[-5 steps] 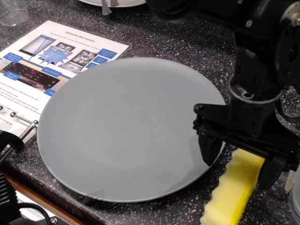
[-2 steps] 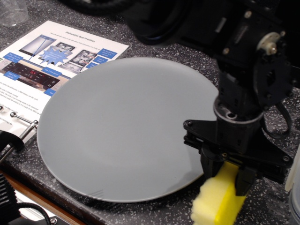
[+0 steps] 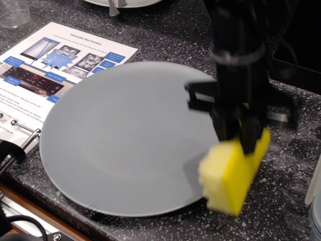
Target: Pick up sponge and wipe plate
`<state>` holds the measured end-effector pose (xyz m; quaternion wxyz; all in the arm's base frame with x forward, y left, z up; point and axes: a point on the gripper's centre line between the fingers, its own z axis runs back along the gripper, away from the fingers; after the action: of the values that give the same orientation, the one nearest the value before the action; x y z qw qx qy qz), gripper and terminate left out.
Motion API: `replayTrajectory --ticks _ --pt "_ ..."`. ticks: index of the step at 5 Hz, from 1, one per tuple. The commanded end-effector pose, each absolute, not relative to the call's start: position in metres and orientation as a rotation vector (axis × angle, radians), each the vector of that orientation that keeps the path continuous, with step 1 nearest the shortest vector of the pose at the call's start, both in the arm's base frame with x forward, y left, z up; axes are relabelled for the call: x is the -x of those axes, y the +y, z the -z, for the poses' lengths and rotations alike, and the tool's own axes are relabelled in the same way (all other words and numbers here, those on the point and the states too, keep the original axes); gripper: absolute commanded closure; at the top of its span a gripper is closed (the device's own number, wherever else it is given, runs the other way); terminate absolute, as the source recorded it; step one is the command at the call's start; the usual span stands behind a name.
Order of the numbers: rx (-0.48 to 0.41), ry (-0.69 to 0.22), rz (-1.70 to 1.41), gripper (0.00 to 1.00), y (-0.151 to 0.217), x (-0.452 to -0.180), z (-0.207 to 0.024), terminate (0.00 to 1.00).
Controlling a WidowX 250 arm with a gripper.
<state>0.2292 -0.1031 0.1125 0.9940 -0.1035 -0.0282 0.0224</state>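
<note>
The grey round plate (image 3: 130, 135) lies flat on the dark speckled counter, filling the middle of the view. My gripper (image 3: 239, 134) is at the plate's right edge, shut on the yellow sponge (image 3: 231, 175). The sponge hangs tilted below the fingers, lifted off the counter, over the plate's right front rim. The black arm rises behind it and hides the plate's far right edge.
A printed instruction sheet (image 3: 55, 65) lies at the back left, partly under the plate. A white dish (image 3: 120, 3) shows at the top edge. A clear glass (image 3: 14, 12) stands top left. Metal rack bars (image 3: 22, 133) sit at the left. The counter's front edge runs bottom left.
The gripper closed on the sponge lying right of the plate, then lifted it off the counter and turned, carrying it up and slightly left toward the plate's rim.
</note>
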Motion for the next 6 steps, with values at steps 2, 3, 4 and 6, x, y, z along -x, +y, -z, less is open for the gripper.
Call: replayTrajectory --ticks 2,3,4,6 --pt "0.179 -0.072 -0.064 1.0 -0.052 -0.256 -0.112 0.0" --pt "0.168 -0.063 -0.079 1.0 -0.036 -0.261 -0.104 0.0" --pt "0.164 -0.072 -0.086 1.0 -0.024 -0.259 -0.095 0.0" --pt "0.142 -0.114 -0.097 1.0 0.009 -0.254 -0.079 0.0"
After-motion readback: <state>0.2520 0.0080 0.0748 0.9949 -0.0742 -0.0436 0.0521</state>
